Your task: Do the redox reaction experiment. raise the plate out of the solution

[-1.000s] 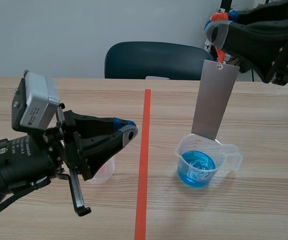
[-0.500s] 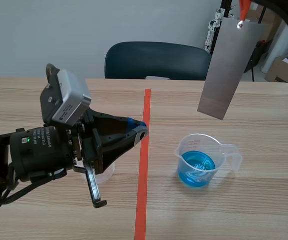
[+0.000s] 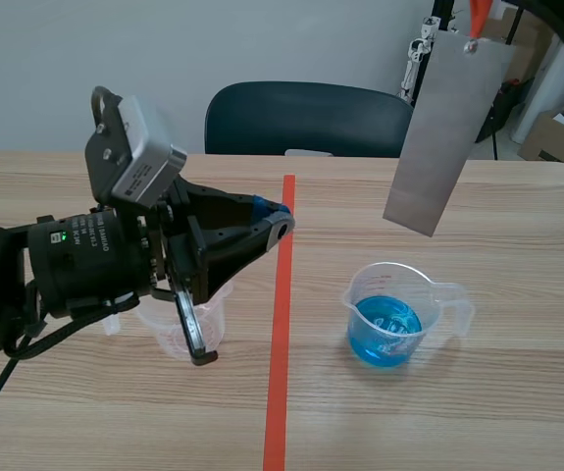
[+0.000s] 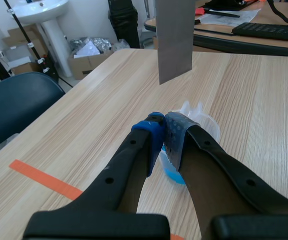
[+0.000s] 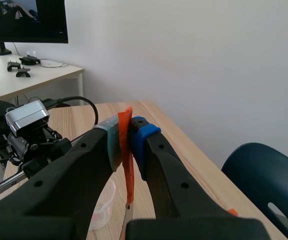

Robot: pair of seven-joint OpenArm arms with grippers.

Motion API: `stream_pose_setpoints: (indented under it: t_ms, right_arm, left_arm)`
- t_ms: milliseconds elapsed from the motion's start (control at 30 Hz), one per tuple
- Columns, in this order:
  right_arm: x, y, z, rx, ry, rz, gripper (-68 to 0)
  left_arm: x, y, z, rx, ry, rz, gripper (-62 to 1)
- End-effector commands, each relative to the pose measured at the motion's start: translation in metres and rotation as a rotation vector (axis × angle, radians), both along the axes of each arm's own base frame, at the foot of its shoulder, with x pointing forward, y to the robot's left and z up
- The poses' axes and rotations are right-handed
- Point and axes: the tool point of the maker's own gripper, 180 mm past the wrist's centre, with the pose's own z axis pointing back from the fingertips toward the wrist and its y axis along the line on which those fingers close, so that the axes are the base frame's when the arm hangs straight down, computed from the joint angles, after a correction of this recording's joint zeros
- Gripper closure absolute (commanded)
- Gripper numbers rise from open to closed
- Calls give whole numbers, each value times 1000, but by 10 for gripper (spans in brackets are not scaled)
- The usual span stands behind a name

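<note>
Above the measuring beaker (image 3: 429,286), well off the blue solution (image 3: 384,332), the metal plate (image 3: 446,132) hangs tilted. It dangles from an orange-red strip (image 5: 128,160) that my right gripper (image 5: 128,135) has pinched between its pads. The plate's lower edge is above the rim, no contact. Left gripper (image 4: 165,131) is clenched on nothing, tips at the orange-red tape line (image 3: 280,324), with a small clear cup (image 3: 179,336) under it. A dark blue chair (image 3: 306,118) sits behind the table's (image 3: 517,392) far edge. Bare wood separates the beaker from the line and the left gripper.
</note>
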Motion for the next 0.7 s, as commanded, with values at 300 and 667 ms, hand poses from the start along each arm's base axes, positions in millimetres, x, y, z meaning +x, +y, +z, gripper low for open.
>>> stream_pose_setpoints:
  t_ms: [300,667]
  right_arm:
    - [-2,0,12,14,-26,14,2]
    - [-2,0,12,14,-26,14,2]
  left_arm:
    - [-4,-19,14,-61,-7,-25,-27]
    - [-5,-20,14,-62,-6,-26,-27]
